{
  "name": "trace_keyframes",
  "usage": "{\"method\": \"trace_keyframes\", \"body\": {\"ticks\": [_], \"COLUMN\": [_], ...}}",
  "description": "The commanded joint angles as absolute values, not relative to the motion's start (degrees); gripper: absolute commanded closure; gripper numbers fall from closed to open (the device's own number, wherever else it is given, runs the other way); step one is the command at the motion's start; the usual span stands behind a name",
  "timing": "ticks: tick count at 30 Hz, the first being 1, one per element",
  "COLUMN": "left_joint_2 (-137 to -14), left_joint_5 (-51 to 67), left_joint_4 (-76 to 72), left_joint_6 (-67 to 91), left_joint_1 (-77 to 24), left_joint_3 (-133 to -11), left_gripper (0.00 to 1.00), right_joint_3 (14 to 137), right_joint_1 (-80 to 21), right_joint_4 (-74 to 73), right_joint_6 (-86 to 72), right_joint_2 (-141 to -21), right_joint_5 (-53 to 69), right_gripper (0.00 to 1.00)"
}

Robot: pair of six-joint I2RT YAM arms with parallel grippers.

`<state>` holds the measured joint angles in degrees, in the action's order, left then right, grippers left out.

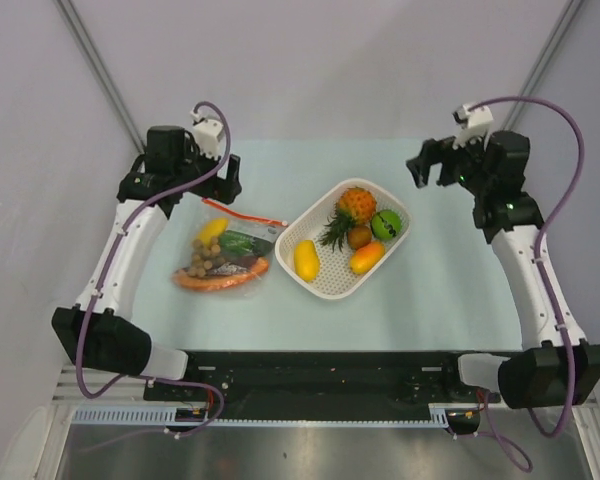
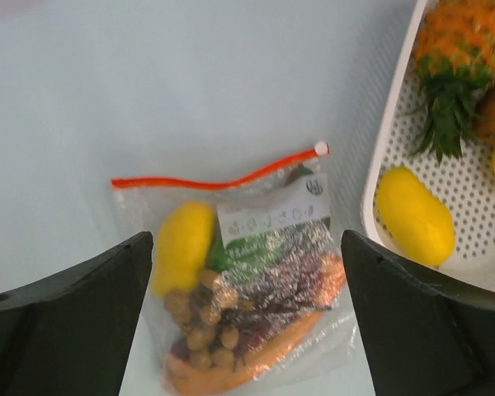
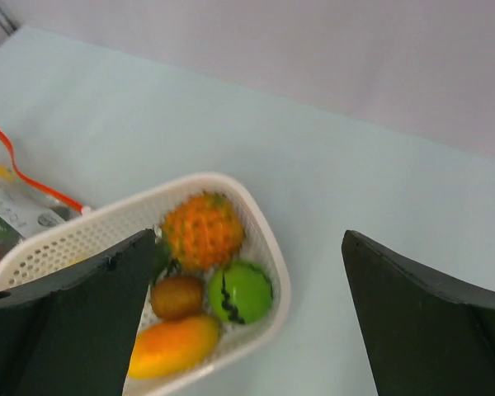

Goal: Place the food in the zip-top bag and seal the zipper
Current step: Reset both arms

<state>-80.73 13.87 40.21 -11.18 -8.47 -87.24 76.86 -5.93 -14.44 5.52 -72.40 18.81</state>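
Nearest to you on the pale table, left of centre, lay the zip-top bag, flat and already filled. Its near end held the long orange slice. The brown berry cluster sat just above that, with a yellow piece and a green piece further in. The zipper ran along the bag's far edge, with a small white slider at its basket end. Whether the strip was pressed fully shut you could not tell.

Just to the right of the bag stood the white perforated basket. It held a yellow fruit, an orange-yellow fruit, a brown fruit, a green ball and the spiky orange fruit.

Further back, your left gripper hung over the bag's far edge, its jaws spread wide and gripping nothing. Your right gripper hovered beyond the basket's far right corner, well apart from it. It too was fully spread and empty.
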Motion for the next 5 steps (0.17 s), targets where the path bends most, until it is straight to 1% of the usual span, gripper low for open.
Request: {"method": "trace_keyframes", "body": {"ticks": [1, 2, 5], "left_joint_2": [-79.1, -79.1, -79.28], "left_joint_5": [16.17, 16.0, 14.16], "left_joint_4": [40.43, 40.69, 40.17], "left_joint_6": [-6.51, -6.42, -6.42], "left_joint_1": [-8.17, -8.17, -8.09], "left_joint_3": [-83.41, -83.58, -85.42], "left_gripper": [0.0, 0.0, 0.0], "right_joint_3": [69.01, 68.12, 66.88], "right_joint_1": [3.5, 6.39, 10.96], "right_joint_4": [-24.34, -24.61, -23.48], "right_joint_6": [1.76, 1.76, 1.32], "right_joint_2": [-66.54, -65.58, -63.63], "right_joint_5": [26.27, 27.5, 29.35], "right_gripper": [0.0, 0.0, 0.0]}}
